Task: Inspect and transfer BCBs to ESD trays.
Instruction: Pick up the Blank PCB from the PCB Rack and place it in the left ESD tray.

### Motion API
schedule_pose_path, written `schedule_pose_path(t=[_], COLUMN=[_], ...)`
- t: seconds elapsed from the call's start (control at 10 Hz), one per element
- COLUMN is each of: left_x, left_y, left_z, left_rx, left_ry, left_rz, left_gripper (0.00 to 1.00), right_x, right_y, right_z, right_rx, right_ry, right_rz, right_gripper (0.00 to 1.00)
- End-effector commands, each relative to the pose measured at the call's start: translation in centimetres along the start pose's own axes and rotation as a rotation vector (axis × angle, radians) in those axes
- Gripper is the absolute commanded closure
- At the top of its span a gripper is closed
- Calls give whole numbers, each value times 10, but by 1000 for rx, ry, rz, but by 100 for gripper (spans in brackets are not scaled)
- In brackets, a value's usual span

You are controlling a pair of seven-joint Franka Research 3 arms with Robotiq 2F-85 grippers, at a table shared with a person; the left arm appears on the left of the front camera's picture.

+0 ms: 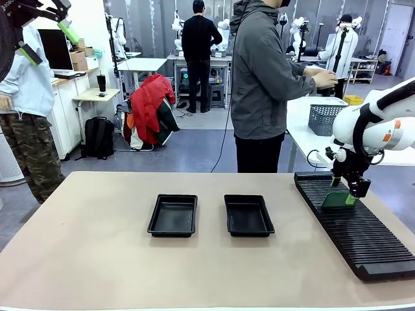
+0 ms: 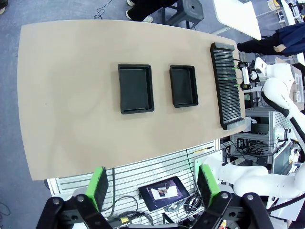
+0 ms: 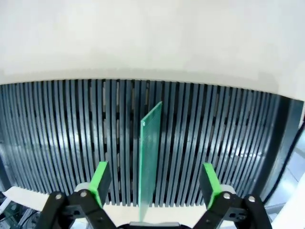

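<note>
**A:** Where does the right pincer [image 3: 155,167] stand?

**B:** Spread wide over the black slotted rack [image 3: 71,133], green pads on either side of a single BCB [image 3: 150,152], touching it on neither side. The thin green board stands on edge in the rack's slots, between the two fingers.

**A:** And from across the desk?

**B:** The front view shows the same right pincer [image 1: 350,191] pointing down at the BCB [image 1: 337,200], near the far end of the slotted rack [image 1: 369,240], which lies along the right edge of the desk [image 1: 97,259].

**A:** The trays?

**B:** The left ESD tray [image 1: 172,232] and the right ESD tray [image 1: 249,232] sit side by side at mid-desk, a gap between them, well apart from the rack.

**A:** The other arm?

**B:** The left pincer [image 2: 153,179] hangs high above the desk's near side, its fingers also spread, gripping nothing and looking down on both trays and the rack.

**A:** Anyone else?

**B:** A person [image 1: 262,84] in a grey jacket stands beyond the far edge, turned towards another table.
</note>
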State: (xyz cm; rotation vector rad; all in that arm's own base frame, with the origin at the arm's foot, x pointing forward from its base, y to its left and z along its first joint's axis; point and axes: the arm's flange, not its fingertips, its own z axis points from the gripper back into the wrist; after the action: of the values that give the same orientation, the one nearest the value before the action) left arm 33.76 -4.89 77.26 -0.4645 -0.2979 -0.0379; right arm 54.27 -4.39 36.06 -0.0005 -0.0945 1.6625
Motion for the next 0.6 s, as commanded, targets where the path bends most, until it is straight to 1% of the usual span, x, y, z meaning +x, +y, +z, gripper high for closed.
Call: schedule_pose_path(t=[0.0,0.5], left_x=[0,0], left_y=[1,1], left_z=[-1,-1], left_rx=[-7,-7], left_ry=[-5,-5], left_rz=[-2,-2], left_gripper=[0,0], right_x=[3,4], right_y=[5,13], right_z=[-1,1], right_rx=[-51,-51], right_ry=[67,58], right_rz=[-25,-28], right_gripper=[6,35])
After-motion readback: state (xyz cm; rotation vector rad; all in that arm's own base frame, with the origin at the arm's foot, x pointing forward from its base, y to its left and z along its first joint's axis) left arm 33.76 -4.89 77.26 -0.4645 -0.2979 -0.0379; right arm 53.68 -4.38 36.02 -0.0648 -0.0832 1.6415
